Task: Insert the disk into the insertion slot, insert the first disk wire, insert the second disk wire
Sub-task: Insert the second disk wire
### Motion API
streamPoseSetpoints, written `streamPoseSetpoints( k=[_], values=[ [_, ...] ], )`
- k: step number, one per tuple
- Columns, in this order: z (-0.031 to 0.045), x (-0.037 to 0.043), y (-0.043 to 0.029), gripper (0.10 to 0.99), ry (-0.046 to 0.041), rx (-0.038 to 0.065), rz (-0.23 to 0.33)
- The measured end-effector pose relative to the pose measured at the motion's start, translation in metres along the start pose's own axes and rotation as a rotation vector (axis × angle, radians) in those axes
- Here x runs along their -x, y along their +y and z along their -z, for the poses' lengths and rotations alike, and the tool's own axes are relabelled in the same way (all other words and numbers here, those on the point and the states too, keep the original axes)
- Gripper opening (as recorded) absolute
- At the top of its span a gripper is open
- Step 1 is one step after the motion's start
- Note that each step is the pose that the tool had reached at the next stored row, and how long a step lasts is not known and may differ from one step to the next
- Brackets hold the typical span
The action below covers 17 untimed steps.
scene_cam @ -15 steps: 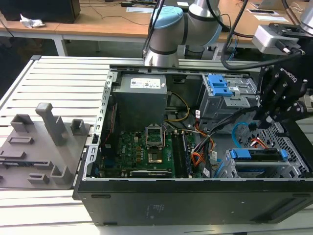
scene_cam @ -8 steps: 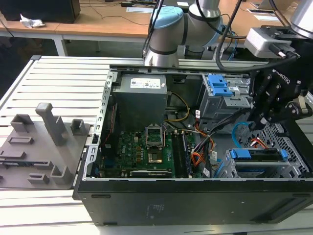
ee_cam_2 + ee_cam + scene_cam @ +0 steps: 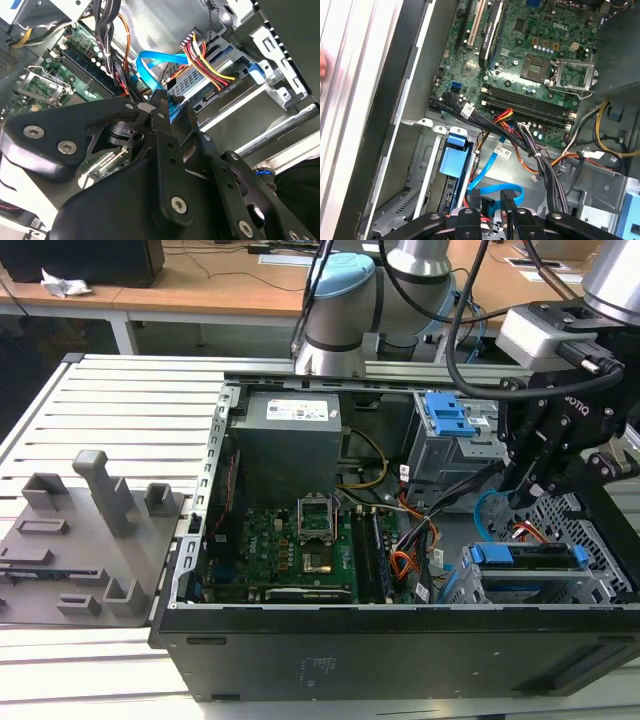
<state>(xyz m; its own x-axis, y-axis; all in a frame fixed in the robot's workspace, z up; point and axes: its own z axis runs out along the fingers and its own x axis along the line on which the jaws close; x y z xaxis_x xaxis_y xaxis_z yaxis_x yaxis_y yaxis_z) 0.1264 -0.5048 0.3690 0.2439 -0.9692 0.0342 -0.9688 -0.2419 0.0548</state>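
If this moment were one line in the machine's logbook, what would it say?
gripper: inside case, near light blue cable | disk: seated in insertion slot | fingers: part open, grasp unclear

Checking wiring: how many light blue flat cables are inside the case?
1: the light blue flat cable loops beside the grey perforated drive cage; others may be hidden.

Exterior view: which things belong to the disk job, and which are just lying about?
Job: gripper; disk, sitting in the cage; orange-red wire.

Lying about: grey fixture block at the exterior view's left; crumpled paper; power supply; motherboard.
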Motion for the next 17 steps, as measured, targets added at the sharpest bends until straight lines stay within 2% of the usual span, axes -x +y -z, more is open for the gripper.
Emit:
streamPoseSetpoints(
  k=[1, 2, 3, 5, 9, 11, 16, 17],
  values=[
    [-0.0002, 0.0001, 0.0002, 0.302, 0.0058, 0.001, 0.006],
    [-0.0005, 0.0001, 0.0001, 0.302, 0.015, 0.003, 0.012],
    [-0.0009, 0.0003, 0.0, 0.302, 0.034, 0.008, 0.012],
    [-0.0011, 0.0002, 0.0001, 0.302, 0.0449, 0.011, 0.011],
    [-0.001, 0.0002, 0.0001, 0.286, 0.0462, 0.011, 0.011],
    [-0.001, 0.0003, 0.0001, 0.165, 0.0467, 0.011, 0.011],
    [-0.001, -0.0002, 0.0002, 0.161, 0.0479, 0.012, 0.011],
    [-0.0013, -0.0044, 0.0013, 0.161, 0.048, 0.012, 0.011]
  ],
)
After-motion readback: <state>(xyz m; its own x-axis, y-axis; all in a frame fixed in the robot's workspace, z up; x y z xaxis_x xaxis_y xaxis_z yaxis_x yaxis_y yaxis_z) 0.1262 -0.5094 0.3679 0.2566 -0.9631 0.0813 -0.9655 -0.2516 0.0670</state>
